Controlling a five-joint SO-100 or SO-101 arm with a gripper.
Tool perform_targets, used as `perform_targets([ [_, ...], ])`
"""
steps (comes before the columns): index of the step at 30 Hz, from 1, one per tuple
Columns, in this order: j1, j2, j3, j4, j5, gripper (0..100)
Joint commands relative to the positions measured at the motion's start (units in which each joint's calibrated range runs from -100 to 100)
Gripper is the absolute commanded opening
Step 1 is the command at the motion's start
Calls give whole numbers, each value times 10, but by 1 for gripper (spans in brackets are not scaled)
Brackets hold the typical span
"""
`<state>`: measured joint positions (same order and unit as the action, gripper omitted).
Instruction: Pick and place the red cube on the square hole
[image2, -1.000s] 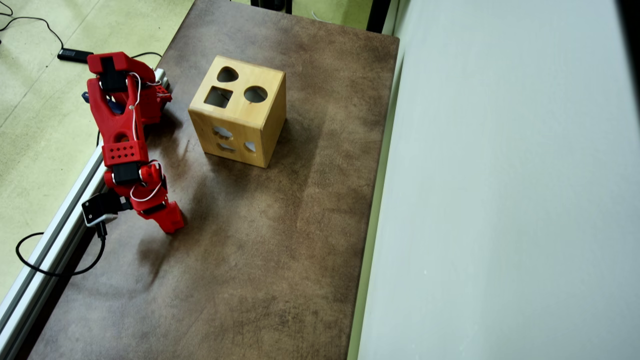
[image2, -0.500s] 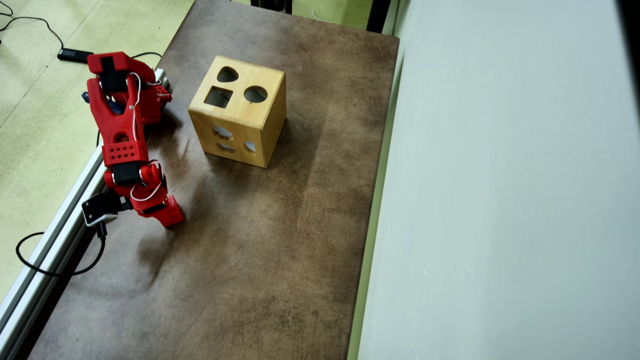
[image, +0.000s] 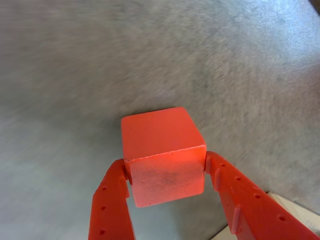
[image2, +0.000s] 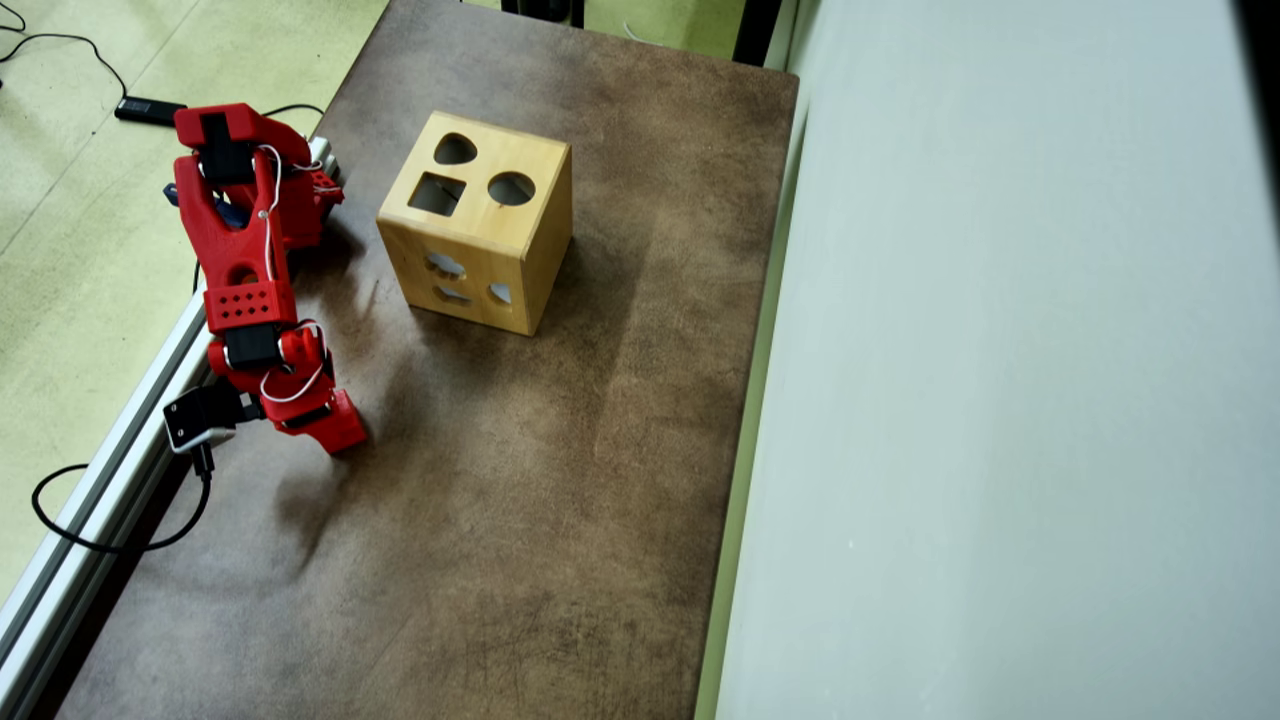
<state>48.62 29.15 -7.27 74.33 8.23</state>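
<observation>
Two red fingers (image: 112, 200) of the tool (image: 167, 175) are seen in the wrist view pressed against opposite side faces of the red cube (image: 162, 150), so the tool is closed on the cube; the cube is held near the fingertips, with its top face tilted toward the camera and the brown surface (image: 100, 65) blurred behind it; whether the cube is lifted clear of the surface or resting on it cannot be told from this view. In the overhead view the tool (image2: 335, 432) is found at the left edge of the surface (image2: 560, 520), and the cube itself is hidden beneath it; the wooden box (image2: 478, 222) is placed farther up the view and to the right, well apart from the tool; the square hole (image2: 437, 194) is cut in the box's top face, beside a round cut-out (image2: 511, 188) and a rounded heart-like cut-out (image2: 455, 150).

Several failures can be foreseen from here; because the grip is taken only at the fingertips, the cube may be twisted or dropped during the carry if the arm is swung quickly; because the hole appears only a little larger than the cube, a small error in rotation may leave the cube perched on the rim instead of falling through; the neighbouring cut-outs are close by, so the cube may be released over the wrong opening; should the carry be made too low, the box's side may be struck and the box pushed out of place.
</observation>
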Motion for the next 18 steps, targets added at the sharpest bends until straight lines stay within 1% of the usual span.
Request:
perform_targets([
  [1, -5, -124, -12, 5, 4, 11],
  [6, -32, -226, -13, 4, 4, 11],
  [10, -66, -343, -13, 4, 4, 11],
  [18, -167, -520, -4, 5, 4, 11],
])
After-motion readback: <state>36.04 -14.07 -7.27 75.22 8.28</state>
